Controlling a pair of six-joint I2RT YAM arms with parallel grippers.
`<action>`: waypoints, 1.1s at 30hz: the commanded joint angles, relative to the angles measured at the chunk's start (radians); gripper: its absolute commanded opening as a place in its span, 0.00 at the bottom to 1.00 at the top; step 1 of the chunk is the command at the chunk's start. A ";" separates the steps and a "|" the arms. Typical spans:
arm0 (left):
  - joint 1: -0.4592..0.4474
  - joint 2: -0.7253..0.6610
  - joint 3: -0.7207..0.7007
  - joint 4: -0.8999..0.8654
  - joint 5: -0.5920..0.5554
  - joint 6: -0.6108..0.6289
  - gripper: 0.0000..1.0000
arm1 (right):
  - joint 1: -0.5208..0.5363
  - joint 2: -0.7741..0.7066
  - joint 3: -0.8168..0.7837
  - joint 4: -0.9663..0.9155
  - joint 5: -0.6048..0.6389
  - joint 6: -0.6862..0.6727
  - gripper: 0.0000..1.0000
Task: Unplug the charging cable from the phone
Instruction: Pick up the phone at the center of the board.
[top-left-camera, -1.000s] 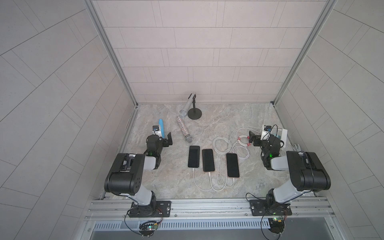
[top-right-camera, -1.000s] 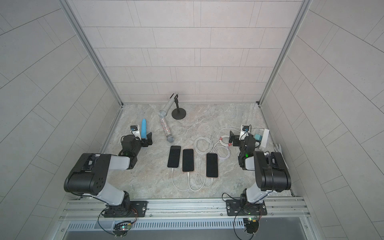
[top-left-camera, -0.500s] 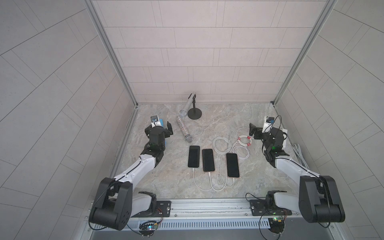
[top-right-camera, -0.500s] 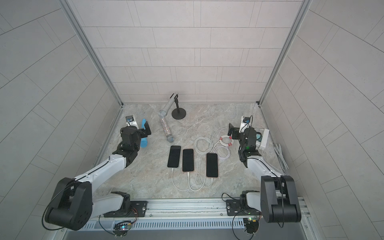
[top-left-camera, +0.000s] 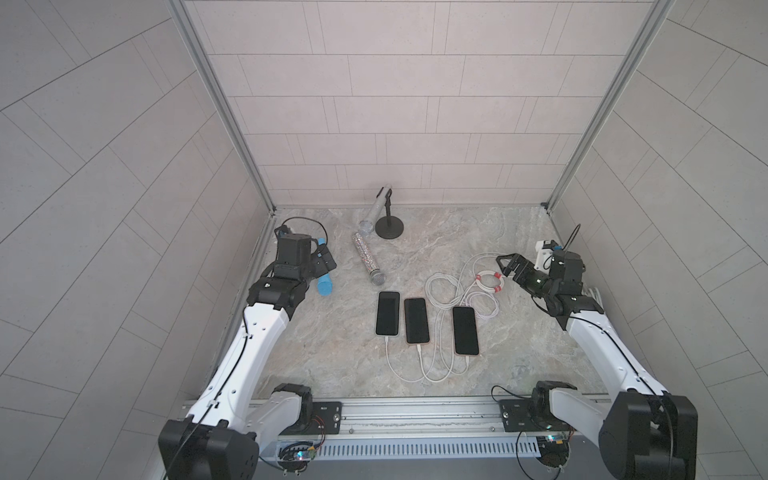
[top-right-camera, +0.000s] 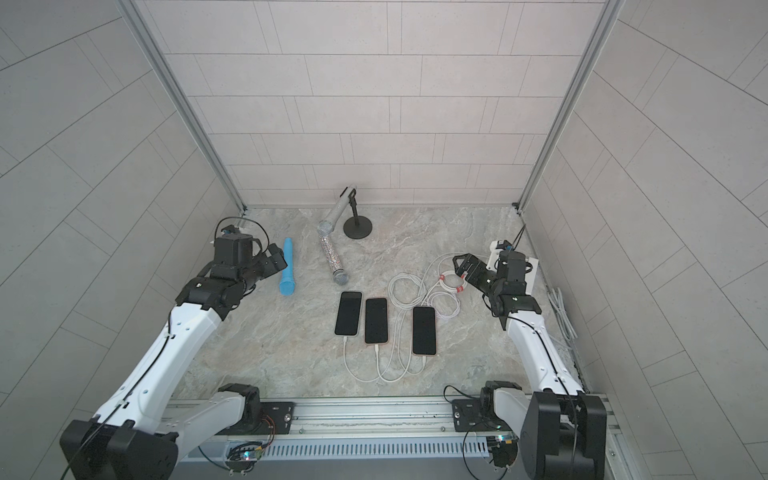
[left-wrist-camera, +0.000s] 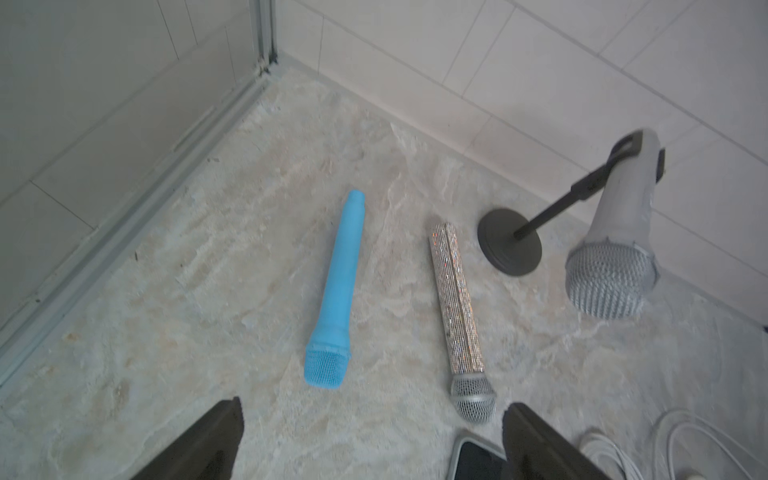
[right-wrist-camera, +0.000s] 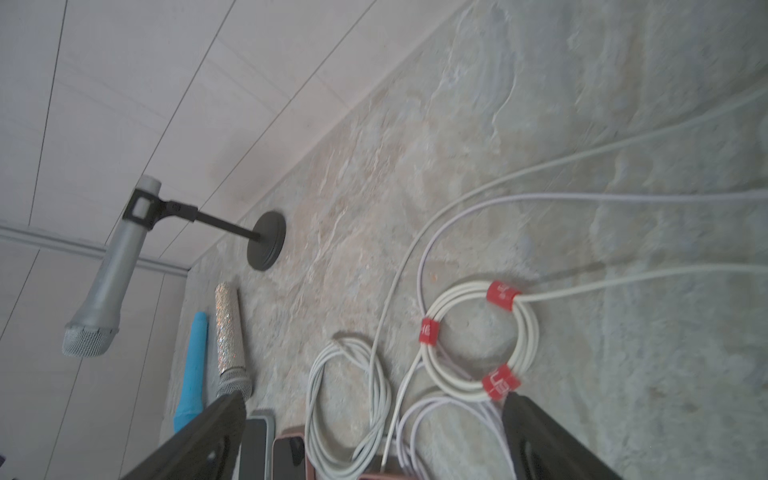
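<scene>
Three dark-screened phones lie side by side mid-table in both top views: left phone (top-left-camera: 387, 313), middle phone (top-left-camera: 416, 321), right phone (top-right-camera: 424, 330). A white charging cable (top-left-camera: 411, 376) is plugged into the near end of each and loops toward the front edge. My left gripper (top-left-camera: 326, 259) hovers open over the blue microphone (top-right-camera: 287, 274), far left of the phones. My right gripper (top-left-camera: 509, 266) is open above a cable coil with red bands (top-left-camera: 490, 282). In the right wrist view the open gripper (right-wrist-camera: 374, 401) frames the coil (right-wrist-camera: 478, 340) and two phone tops (right-wrist-camera: 253, 449).
A glitter microphone (top-left-camera: 368, 259) lies behind the left phone. A grey microphone (top-left-camera: 378, 208) hangs in a black stand (top-left-camera: 389, 229) near the back wall. A white power strip (top-right-camera: 534, 266) sits behind the right wrist. Spare white cables (top-right-camera: 561, 311) lie along the right edge.
Both arms have unfolded from a low tucked pose and stretched forward and up. The left gripper came over the blue microphone, the right over the coil. Both stayed open.
</scene>
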 joint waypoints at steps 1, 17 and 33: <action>-0.019 0.008 0.007 -0.174 0.172 0.009 0.98 | 0.099 -0.089 0.020 -0.125 0.018 -0.016 1.00; -0.490 0.287 0.033 -0.293 0.084 -0.054 0.99 | 0.731 -0.178 -0.032 -0.174 0.377 0.182 1.00; -0.569 0.662 0.145 -0.178 0.081 -0.082 0.99 | 0.797 -0.207 -0.155 -0.091 0.398 0.302 1.00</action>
